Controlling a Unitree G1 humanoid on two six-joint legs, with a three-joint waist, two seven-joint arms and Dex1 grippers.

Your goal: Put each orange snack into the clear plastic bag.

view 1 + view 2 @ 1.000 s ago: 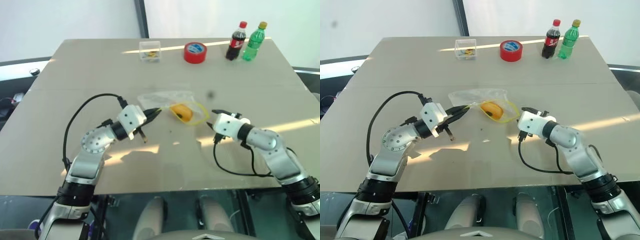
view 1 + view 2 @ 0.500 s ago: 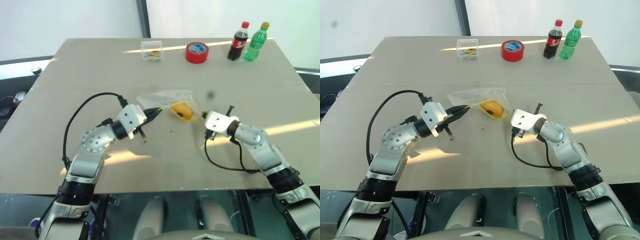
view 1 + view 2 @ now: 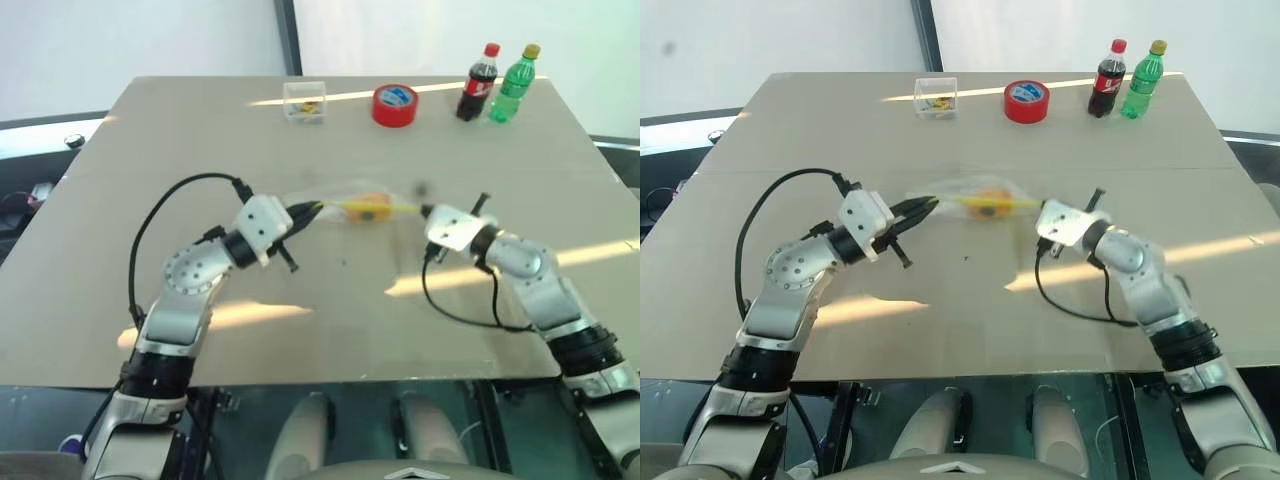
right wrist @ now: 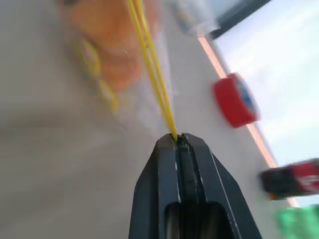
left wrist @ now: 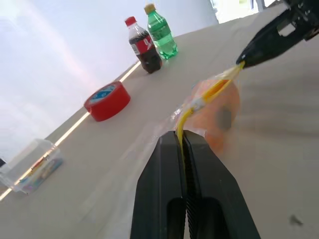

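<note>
The clear plastic bag (image 3: 352, 198) is on the table, its yellow strip stretched taut between my two grippers. My left gripper (image 3: 310, 208) is shut on the strip's left end, which the left wrist view shows pinched between the fingertips (image 5: 182, 137). At the right end my right gripper (image 3: 421, 211) is shut on the strip, which runs out from its tips (image 4: 176, 138). One orange snack (image 3: 372, 208) sits inside the bag below the strip, seen as a blurred orange lump (image 5: 219, 112) in the left wrist view.
Along the table's far edge stand a small clear box (image 3: 303, 101), a red tape roll (image 3: 394, 105), a cola bottle (image 3: 476, 82) and a green bottle (image 3: 511, 82). Bare tabletop (image 3: 340, 300) lies under and in front of the bag.
My right gripper moved in to the bag's right edge and shut on the yellow strip. Both grippers then pulled the strip straight.
</note>
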